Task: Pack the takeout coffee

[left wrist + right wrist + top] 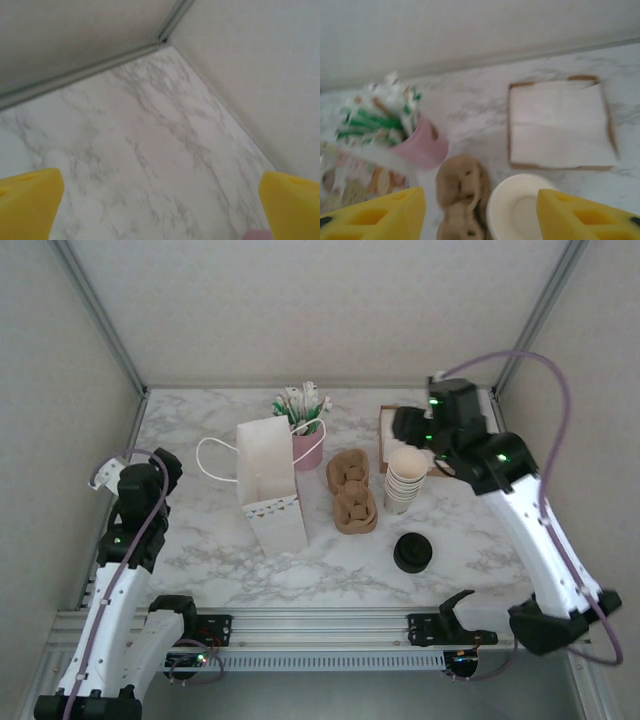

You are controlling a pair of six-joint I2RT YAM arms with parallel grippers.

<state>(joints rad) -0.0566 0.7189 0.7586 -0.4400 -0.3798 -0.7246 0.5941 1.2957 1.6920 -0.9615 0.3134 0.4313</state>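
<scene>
The table (200, 540) is white marble with thin grey lines. The paper bag (268, 475) is white, with small coloured shapes near its bottom. The pot (310, 450) is pink, and the packets (300, 405) in it are green and white. The cup holders (352, 495) are brown. The stack of cups (403, 480) is cream. The takeout coffee (412, 552) looks black from above. The napkins (557, 125) are white, in a brown tray (509, 130). The left gripper (161, 195) and the right gripper (481, 210) have yellow fingers (27, 200).
</scene>
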